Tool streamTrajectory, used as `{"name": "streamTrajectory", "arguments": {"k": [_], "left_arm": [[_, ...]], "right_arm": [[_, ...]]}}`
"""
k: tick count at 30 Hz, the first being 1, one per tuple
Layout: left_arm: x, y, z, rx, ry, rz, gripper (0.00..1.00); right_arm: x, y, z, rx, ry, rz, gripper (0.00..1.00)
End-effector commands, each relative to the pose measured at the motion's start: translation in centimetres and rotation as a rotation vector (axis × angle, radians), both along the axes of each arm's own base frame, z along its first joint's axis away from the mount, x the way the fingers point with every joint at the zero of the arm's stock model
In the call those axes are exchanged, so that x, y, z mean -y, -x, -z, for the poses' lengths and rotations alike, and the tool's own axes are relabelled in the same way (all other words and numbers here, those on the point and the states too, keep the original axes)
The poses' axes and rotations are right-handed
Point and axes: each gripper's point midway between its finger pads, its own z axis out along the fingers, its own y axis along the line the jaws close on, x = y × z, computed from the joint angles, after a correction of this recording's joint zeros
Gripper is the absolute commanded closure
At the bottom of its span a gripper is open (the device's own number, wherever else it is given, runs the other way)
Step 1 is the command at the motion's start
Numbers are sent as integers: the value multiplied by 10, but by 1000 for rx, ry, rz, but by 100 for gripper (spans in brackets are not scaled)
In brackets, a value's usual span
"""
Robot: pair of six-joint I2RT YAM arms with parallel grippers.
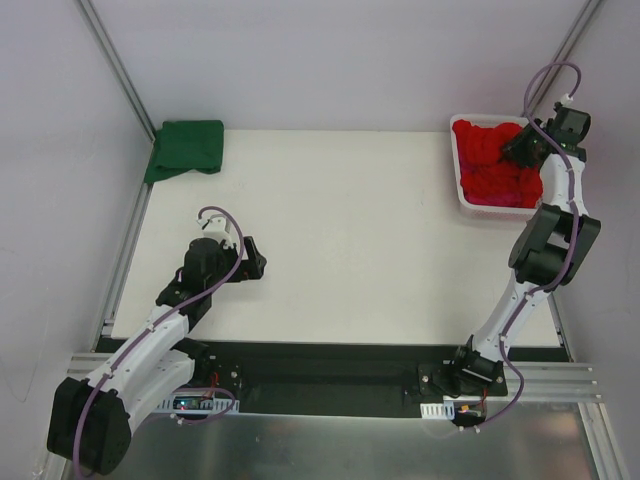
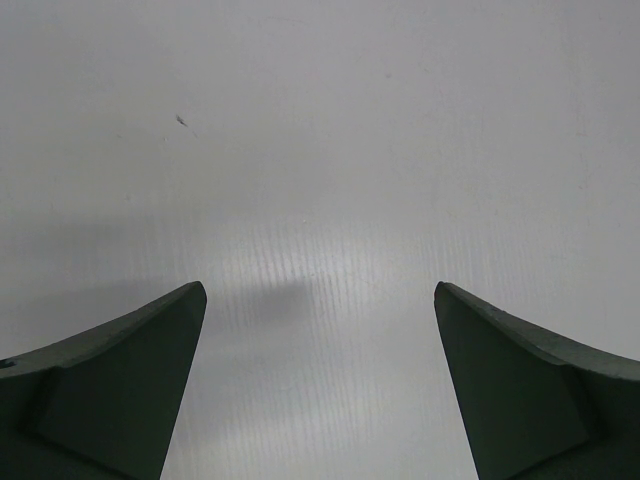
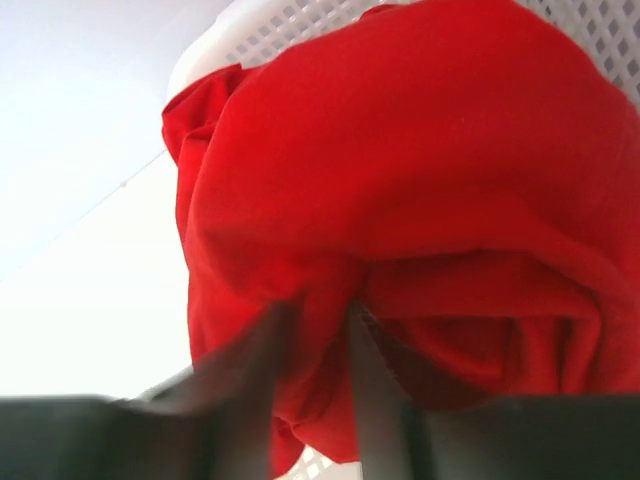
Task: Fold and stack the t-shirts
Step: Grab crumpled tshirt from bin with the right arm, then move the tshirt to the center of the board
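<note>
A bright red t-shirt (image 1: 488, 160) lies bunched in the white lattice basket (image 1: 456, 175) at the far right. My right gripper (image 1: 517, 150) is down in the basket. In the right wrist view its fingers (image 3: 262, 380) stand close together with a fold of the red t-shirt (image 3: 420, 150) pinched between them, and the gripper (image 3: 318, 310) is blurred. A dark green t-shirt (image 1: 188, 148) lies folded at the table's far left corner. My left gripper (image 1: 258, 262) hovers low over the bare white table, wide open (image 2: 320, 290), holding nothing.
The basket's lattice wall (image 3: 300, 22) shows above the red cloth. Metal frame rails run along the table's left edge (image 1: 125, 250) and near edge. The right arm's elbow (image 1: 548, 245) stands just in front of the basket.
</note>
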Motion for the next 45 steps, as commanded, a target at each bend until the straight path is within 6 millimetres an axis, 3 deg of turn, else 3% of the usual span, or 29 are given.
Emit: {"name": "streamTrajectory", "arguments": {"k": [1,2,4,8,13,14,15,16,17,19,20,22,24,30,35,43,45], "left_arm": [[2,-4,-5,27,2,10,1],[2,-4,-5,26,3,9,1],[2,-4,-5,25,1,9,1],[2,-5,-6,30,3,8,1],[5,-5,-10,37,15,20,1],[6,-5,-11,36,17,23,1],[7,-5,-13,41,22,26,1],[8,-5,-14,42,28,32,1],[10,-5,-17,45,34,38,1],[11,-6,-19,49,42,43,1],[12,-6,-20,51,45,47,1],[14,-6,-22,53,51,53,1],[16,-5,-25,61,62,62,1],[18,-3,-25,61,86,60,1],[21,1,-24,56,119,66,1],[22,3,-22,51,134,67,1],[22,3,-20,45,137,62,1]], "right_arm": [[-4,-5,-17,57,14,-30,80],[-4,-4,-17,56,12,-32,88],[-5,-3,-16,53,9,-32,96],[-8,1,-26,79,7,-32,98],[-18,16,-72,166,11,-30,98],[-23,24,-99,219,27,-31,98],[-27,31,-99,218,24,-30,98],[-32,37,-114,249,20,-32,98],[-38,48,-140,303,28,-39,98],[-50,65,-155,325,6,-53,98],[-59,81,-180,373,18,-60,98],[-70,99,-189,374,18,-69,98],[-88,123,-215,412,54,-96,98],[-156,188,-270,429,111,-268,99],[-214,236,-305,512,100,-457,98],[-280,314,-351,678,-21,-792,98],[-288,324,-352,691,-48,-857,98]]}}
